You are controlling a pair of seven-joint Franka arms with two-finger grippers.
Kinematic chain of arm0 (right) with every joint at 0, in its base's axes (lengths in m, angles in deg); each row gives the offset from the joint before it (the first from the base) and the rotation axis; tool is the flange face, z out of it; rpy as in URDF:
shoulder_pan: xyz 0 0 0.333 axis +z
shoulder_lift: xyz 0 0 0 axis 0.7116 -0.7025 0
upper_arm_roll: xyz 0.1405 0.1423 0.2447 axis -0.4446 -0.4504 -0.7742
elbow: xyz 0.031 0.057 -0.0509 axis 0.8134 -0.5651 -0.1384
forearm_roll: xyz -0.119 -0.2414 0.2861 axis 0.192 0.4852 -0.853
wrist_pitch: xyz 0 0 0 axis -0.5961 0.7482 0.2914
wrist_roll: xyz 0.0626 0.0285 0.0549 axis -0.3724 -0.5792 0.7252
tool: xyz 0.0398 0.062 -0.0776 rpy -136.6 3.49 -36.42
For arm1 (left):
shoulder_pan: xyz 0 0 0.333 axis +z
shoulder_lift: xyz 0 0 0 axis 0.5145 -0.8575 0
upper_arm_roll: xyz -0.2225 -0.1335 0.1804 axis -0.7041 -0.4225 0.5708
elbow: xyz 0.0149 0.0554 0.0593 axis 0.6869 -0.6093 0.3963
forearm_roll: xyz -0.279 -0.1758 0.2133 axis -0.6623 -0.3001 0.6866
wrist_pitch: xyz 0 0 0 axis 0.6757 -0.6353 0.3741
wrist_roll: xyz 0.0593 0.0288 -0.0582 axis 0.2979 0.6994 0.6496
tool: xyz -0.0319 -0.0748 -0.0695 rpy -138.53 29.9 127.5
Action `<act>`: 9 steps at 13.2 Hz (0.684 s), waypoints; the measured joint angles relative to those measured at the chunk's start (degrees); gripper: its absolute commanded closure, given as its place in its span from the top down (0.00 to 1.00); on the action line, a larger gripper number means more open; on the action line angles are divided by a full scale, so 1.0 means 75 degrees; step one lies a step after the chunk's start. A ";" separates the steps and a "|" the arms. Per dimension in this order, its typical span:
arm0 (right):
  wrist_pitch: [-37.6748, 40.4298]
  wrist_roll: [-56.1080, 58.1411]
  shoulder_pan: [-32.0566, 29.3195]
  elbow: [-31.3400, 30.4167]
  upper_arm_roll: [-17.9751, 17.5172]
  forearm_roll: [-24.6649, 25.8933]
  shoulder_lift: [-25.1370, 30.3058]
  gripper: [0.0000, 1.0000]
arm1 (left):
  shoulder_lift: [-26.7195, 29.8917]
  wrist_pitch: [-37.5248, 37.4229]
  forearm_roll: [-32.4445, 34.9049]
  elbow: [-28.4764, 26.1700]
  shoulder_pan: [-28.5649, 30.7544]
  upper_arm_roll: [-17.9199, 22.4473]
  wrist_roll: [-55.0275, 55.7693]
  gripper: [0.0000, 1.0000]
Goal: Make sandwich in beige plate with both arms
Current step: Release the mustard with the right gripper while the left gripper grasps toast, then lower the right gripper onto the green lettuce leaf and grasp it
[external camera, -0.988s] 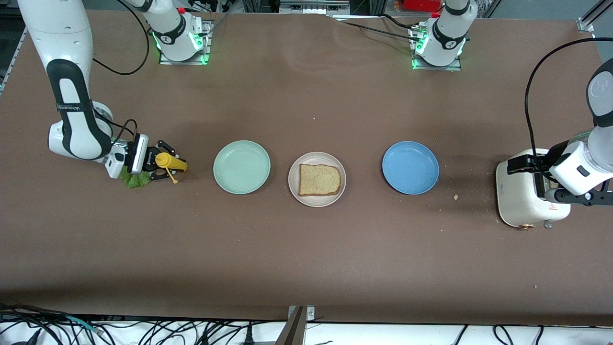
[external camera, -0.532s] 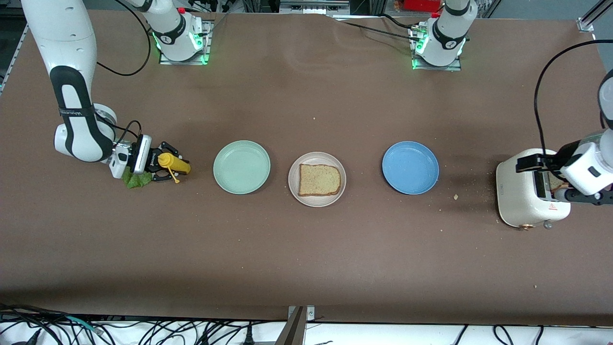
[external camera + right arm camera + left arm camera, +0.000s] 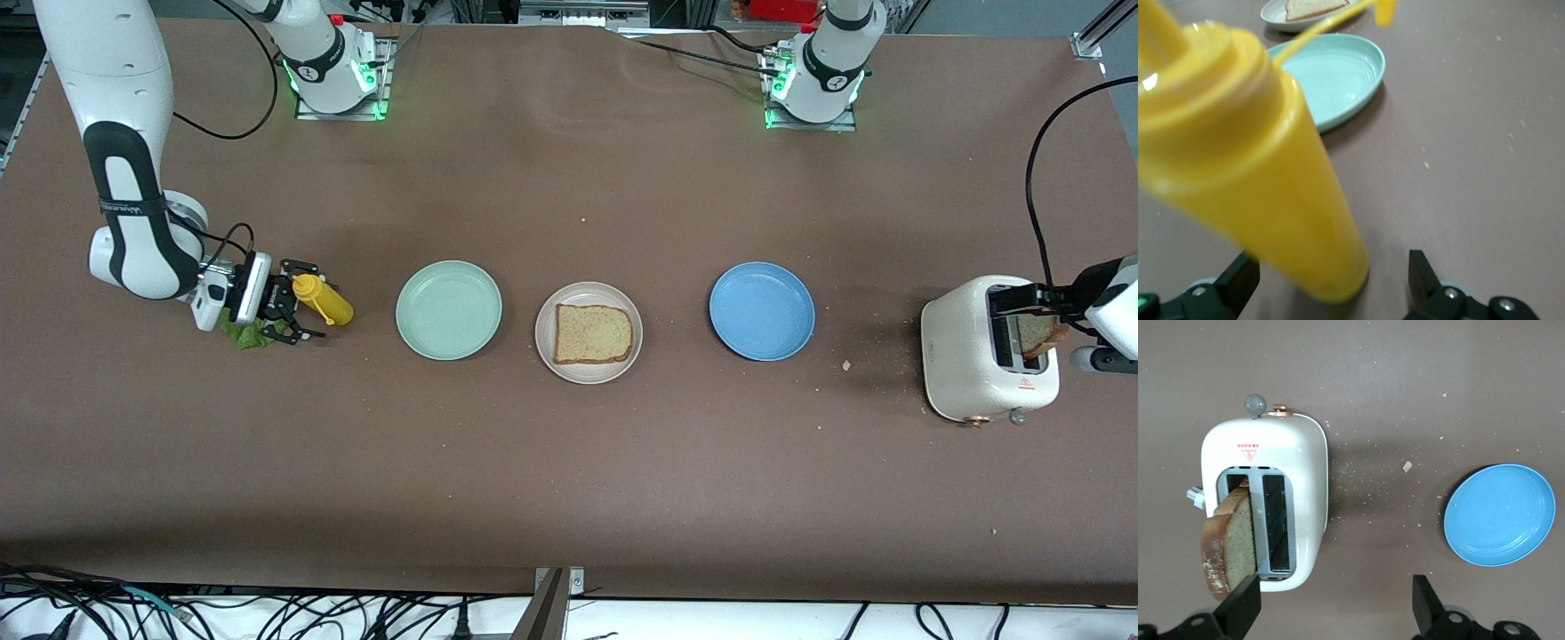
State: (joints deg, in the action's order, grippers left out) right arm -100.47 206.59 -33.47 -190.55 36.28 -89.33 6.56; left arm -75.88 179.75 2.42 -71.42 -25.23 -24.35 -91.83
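Beige plate — one bread slice

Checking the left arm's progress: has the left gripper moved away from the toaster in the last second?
Yes. The left gripper, open, has drawn off the toaster toward the table's end, leaving the bread slice sticking up from its slot.

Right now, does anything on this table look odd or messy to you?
Yes. Crumbs lie scattered on the table between the blue plate and the toaster. A bread slice sticks out of one toaster slot, tilted. The yellow bottle leans by the right gripper, near a lettuce leaf.
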 measured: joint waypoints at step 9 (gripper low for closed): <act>-0.0387 -0.3264 0.1519 0.0538 0.1985 0.2142 0.0144 0.99 | -0.0272 0.1169 0.0000 -0.0240 0.0729 0.0003 -0.0734 1.00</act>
State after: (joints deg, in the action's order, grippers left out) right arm -103.37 182.11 -22.08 -186.51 51.17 -73.26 7.63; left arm -77.91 188.52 2.42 -73.22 -19.76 -24.32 -97.34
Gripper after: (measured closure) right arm 0.009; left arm 0.000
